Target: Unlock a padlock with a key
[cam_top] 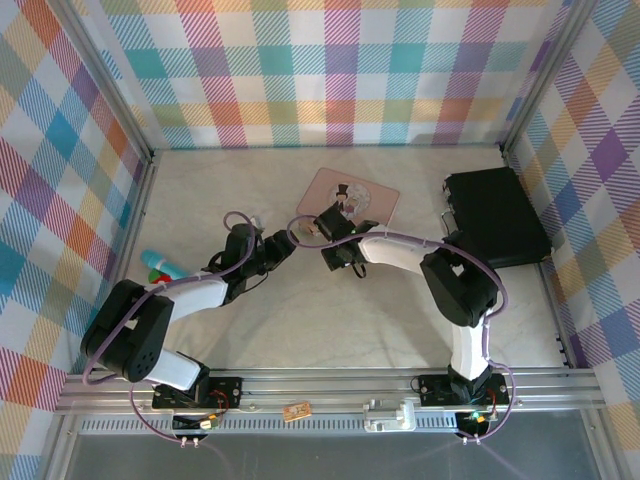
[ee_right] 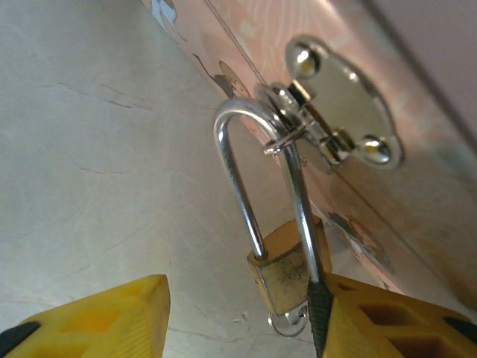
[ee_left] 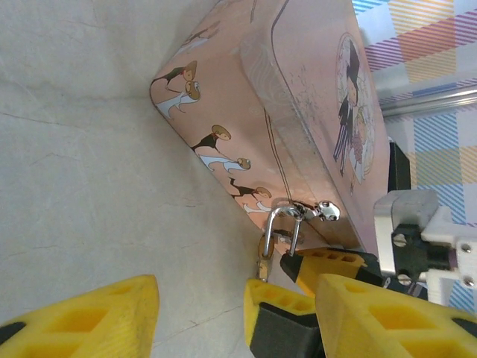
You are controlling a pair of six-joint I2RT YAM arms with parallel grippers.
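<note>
**A:** Padlock (ee_right: 283, 272), what does it look like?

**B:** Tiny. Squat brass-gold body, scuffed. Thin bright steel shackle (ee_right: 231, 164) bent in a tall arch. A small wire ring (ee_right: 287, 322) hangs under the body.

**A:** Where is it?

**B:** Hanging off the pink tin (ee_right: 425, 201). The shackle is threaded through the loop of an oval silvery hasp plate (ee_right: 339, 112), two rivets, on the tin's side wall. The body sits low, near the surface (ee_left: 89, 149). Touching it or not, I cannot tell.

**A:** Right jaws?

**B:** Apart. The padlock body sits between the right fingers (ee_right: 97, 321), tucked against the edge of one and well clear of the other. Not clamped.

**A:** Left jaws?

**B:** Wide apart too. The left fingers (ee_left: 82, 321) are yellow with open cells, pointed at the padlock from the side, and not touching it.

**A:** Containers?

**B:** The tin is flat and rectangular with rounded corners. Lid shut, contents hidden. A top-hat figure is printed on the lid, with small figures along the wall. From above, a black case (cam_top: 495, 215) lies to the tin's right, also shut, contents hidden.

**A:** Materials?

**B:** The surface is pale and matte, with faint hairline cracks like stone. The walls around it are pastel checked cloth (cam_top: 330, 70).
</note>
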